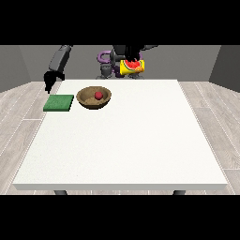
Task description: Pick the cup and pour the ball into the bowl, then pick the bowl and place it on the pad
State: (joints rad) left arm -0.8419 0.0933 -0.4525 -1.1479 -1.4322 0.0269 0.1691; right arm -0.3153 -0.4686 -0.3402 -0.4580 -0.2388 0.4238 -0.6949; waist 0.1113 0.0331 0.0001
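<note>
A brown bowl [89, 101] stands on the far left part of the white table [126, 140], and a red ball [99, 95] lies inside it. Just left of the bowl, a flat green pad [59, 103] lies near the table's left edge. A yellow cup [131, 68] with red on it is tipped on its side, raised over the table's far edge right of the bowl. The hand at the view's right [133, 60] is curled round the cup from above. The hand at the view's left [48, 81] hangs above the pad's far corner, fingers pointing down and holding nothing.
The robot's dark torso [119, 51], with a purple curved part [101, 57] and a grey part [106, 70], stands behind the table's far edge. A wooden floor surrounds the table.
</note>
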